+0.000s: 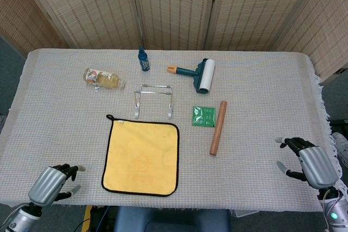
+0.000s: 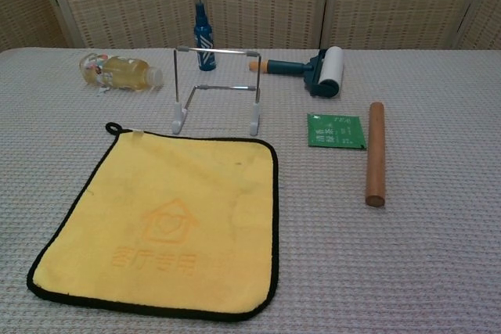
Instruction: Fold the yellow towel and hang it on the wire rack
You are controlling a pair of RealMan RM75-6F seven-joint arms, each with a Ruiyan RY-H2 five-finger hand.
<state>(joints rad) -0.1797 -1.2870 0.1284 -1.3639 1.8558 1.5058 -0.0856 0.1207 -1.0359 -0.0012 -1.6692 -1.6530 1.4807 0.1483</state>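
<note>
The yellow towel with a black border lies flat and unfolded on the table, near the front edge. Just behind it stands the wire rack, upright and bare. My left hand hovers at the front left corner, well left of the towel, fingers apart and holding nothing. My right hand is at the front right edge, far from the towel, fingers spread and empty. The chest view shows neither hand.
A wooden rolling pin and a green packet lie right of the rack. A lint roller, a small blue bottle and a lying drink bottle sit further back. A woven screen backs the table.
</note>
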